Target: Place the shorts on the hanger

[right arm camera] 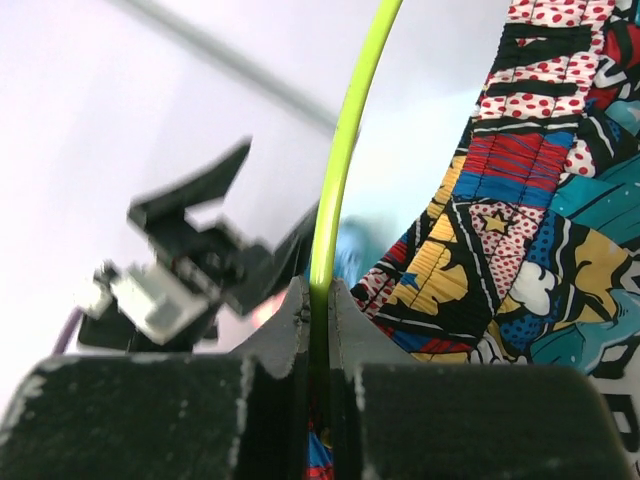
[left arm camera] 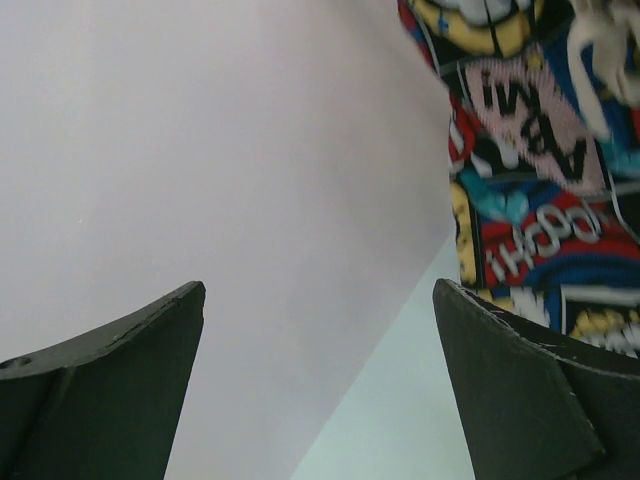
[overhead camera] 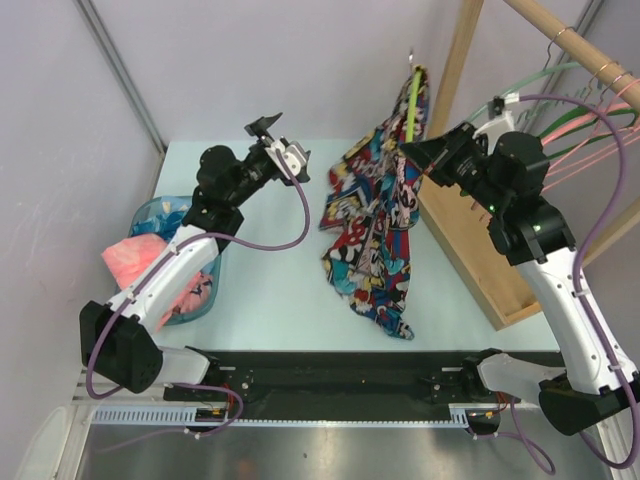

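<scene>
While shorts (overhead camera: 375, 215) drape from the hanger (overhead camera: 414, 100), right jaws pinch tight on its lime wire; left jaws gape wide, empty, left of the shorts, above desk (overhead camera: 280, 290)

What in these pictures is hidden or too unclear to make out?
Top view: the shorts cover most of the hanger, so how they sit on it is unclear.
Right wrist view: the hanger, clamped in the right pincer, runs off the top edge; no hook visible.
Left wrist view: beyond the open left pincer, the shorts are blurred and cut by the top and right edges.
</scene>
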You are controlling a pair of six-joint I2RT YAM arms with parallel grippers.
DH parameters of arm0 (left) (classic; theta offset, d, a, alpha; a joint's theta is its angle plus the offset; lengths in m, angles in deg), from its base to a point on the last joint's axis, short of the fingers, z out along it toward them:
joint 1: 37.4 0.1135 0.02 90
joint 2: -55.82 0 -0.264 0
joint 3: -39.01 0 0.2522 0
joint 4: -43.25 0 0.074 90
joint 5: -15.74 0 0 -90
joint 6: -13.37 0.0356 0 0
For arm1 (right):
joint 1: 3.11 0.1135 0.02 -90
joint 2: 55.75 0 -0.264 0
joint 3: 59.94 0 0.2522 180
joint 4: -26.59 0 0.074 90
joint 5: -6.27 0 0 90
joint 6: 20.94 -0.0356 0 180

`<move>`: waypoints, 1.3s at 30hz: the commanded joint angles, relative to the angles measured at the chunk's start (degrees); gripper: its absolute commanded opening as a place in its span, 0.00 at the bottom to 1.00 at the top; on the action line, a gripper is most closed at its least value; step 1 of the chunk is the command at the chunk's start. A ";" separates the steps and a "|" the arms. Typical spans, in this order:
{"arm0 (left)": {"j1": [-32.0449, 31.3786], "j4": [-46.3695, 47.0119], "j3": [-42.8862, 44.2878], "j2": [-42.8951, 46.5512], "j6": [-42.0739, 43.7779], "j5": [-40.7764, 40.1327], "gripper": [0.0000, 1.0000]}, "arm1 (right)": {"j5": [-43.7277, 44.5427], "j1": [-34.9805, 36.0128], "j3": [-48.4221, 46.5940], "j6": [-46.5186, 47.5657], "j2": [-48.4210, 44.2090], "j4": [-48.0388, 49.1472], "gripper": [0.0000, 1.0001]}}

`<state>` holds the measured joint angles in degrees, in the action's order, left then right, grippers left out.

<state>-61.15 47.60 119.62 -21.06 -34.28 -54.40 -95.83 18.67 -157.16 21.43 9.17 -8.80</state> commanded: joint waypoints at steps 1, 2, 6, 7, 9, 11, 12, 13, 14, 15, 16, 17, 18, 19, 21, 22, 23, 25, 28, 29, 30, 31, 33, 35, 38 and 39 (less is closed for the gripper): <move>0.02 -1.41 4.86 0.42 -1.48 0.97 1.00 | 17.36 2.30 -10.39 4.48 -0.24 0.46 0.00; -0.16 -1.50 5.39 0.16 -1.65 0.80 1.00 | 19.81 2.30 -11.36 6.05 0.20 -0.77 0.00; -1.04 -1.67 7.42 -0.55 -1.65 0.45 1.00 | 24.75 1.69 -16.72 7.47 2.30 -2.10 0.00; -1.21 -1.59 7.51 -0.64 -1.48 0.36 1.00 | 24.93 1.69 -17.00 7.38 2.57 -1.58 0.00; -1.48 -1.76 7.51 -0.55 -1.22 0.36 1.00 | 25.37 1.60 -17.44 7.04 3.01 -0.53 0.00; -1.74 -1.67 7.59 -0.64 -1.04 0.36 1.00 | 28.34 1.60 -18.23 5.19 4.59 -0.43 0.00; -1.83 -1.67 7.77 -0.64 -1.04 0.36 1.00 | 29.40 1.60 -18.58 4.40 5.29 -0.35 0.00; -2.00 -1.67 7.94 -0.64 -0.95 0.18 1.00 | 31.85 1.60 -19.28 3.52 6.52 -0.08 0.00; -2.00 -1.85 8.03 -0.46 -0.95 0.18 1.00 | 32.74 1.77 -19.46 3.17 7.23 0.35 0.00; -2.09 -2.02 8.21 -0.55 -0.95 0.18 1.00 | 33.71 1.60 -19.55 3.51 7.75 2.27 0.00; -2.01 -2.02 8.30 -0.46 -1.04 0.10 1.00 | 35.46 1.60 -19.11 4.21 8.46 3.86 0.00; -2.09 -2.46 8.21 -0.29 -1.04 0.18 1.00 | 36.52 1.69 -18.50 5.00 8.64 5.96 0.00; -2.09 -2.72 8.04 -0.03 -1.04 0.53 1.00 | 37.49 1.69 -17.80 6.23 8.81 10.33 0.00; -2.09 -2.90 7.86 0.15 -1.13 0.71 1.00 | 38.63 1.69 -17.01 7.20 9.42 12.55 0.00; -2.09 -2.90 6.72 0.76 -1.48 0.62 1.00 | 40.30 2.47 -17.08 8.96 10.57 17.12 0.00; -2.09 -2.99 6.37 1.03 -1.48 0.62 1.00 | 41.79 2.48 -17.17 10.62 11.18 18.45 0.00; -2.09 -2.90 5.75 1.12 -1.65 0.62 1.00 | 42.50 2.83 -17.26 11.59 12.41 19.77 0.00; -2.01 -2.90 5.31 1.47 -1.92 0.19 1.00 | 44.43 2.83 -17.26 12.91 13.47 23.71 0.00; -2.09 -2.55 4.34 2.00 -2.27 -0.08 1.00 | 45.93 2.48 -17.61 12.75 15.75 26.46 0.00; -2.09 -2.38 4.17 2.09 -2.27 -0.08 1.00 | 46.11 2.30 -17.96 12.05 16.28 26.90 0.00; -2.09 -2.29 3.82 2.09 -2.18 -0.26 1.00 | 46.20 1.95 -19.01 11.17 17.68 26.99 0.00; -2.09 -2.11 3.64 2.26 -2.18 -0.43 1.00 | 46.29 1.08 -19.72 10.38 18.47 26.90 0.00; -2.01 -2.03 3.46 2.35 -2.18 -0.70 1.00 | 46.29 0.55 -22.25 8.71 20.75 26.38 0.00; -2.00 -1.94 3.29 2.53 -2.27 -1.05 1.00 | 46.46 -0.07 -23.67 8.26 22.25 26.02 0.00; -1.83 -2.20 2.94 2.88 -2.80 -1.75 1.00 | 46.90 -0.77 -25.26 7.65 24.10 26.29 0.00; -1.83 -2.29 2.85 2.88 -2.97 -2.01 1.00 | 46.90 -0.77 -25.78 6.69 24.37 25.50 0.00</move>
<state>-62.90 44.34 122.90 -20.78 -35.00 -54.84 -52.03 18.60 -177.64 29.64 33.56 8.86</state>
